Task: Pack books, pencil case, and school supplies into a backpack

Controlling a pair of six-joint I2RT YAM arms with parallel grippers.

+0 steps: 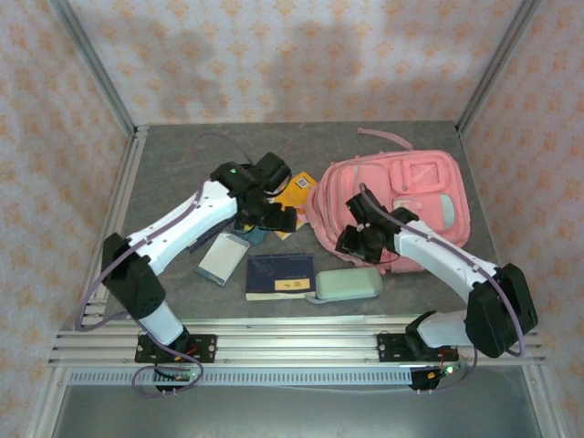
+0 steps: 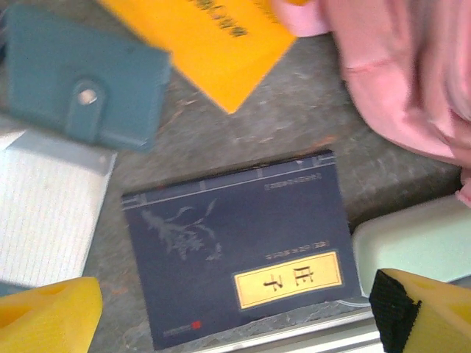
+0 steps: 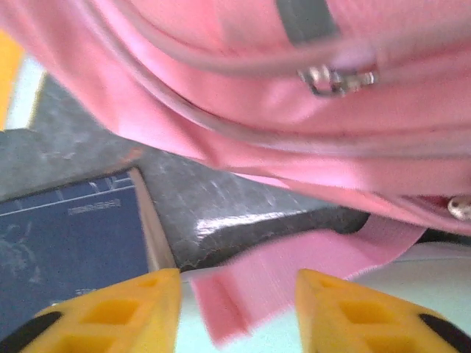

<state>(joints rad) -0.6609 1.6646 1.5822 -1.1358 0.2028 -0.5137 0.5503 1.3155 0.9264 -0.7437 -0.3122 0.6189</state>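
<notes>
My left gripper (image 1: 263, 219) (image 2: 235, 323) hangs open above the navy book (image 1: 281, 276) (image 2: 235, 243), holding nothing. The orange-yellow book (image 1: 294, 193) (image 2: 213, 44) and the teal pad (image 2: 81, 73) lie beyond it, and a pale blue-grey book (image 1: 223, 258) (image 2: 44, 213) lies to the left. The mint pencil case (image 1: 347, 285) (image 2: 412, 243) sits right of the navy book. My right gripper (image 1: 358, 239) (image 3: 235, 309) is open at the near left edge of the pink backpack (image 1: 411, 196) (image 3: 257, 73). A loose pink strap (image 3: 294, 272) lies between its yellow fingers (image 3: 110, 309), over the pencil case.
Metal rails (image 1: 292, 333) run along the table's near edge, just below the navy book and pencil case. A metal zip pull (image 3: 335, 77) hangs on the backpack's side. Patterned walls enclose the grey mat (image 1: 182, 164) on three sides.
</notes>
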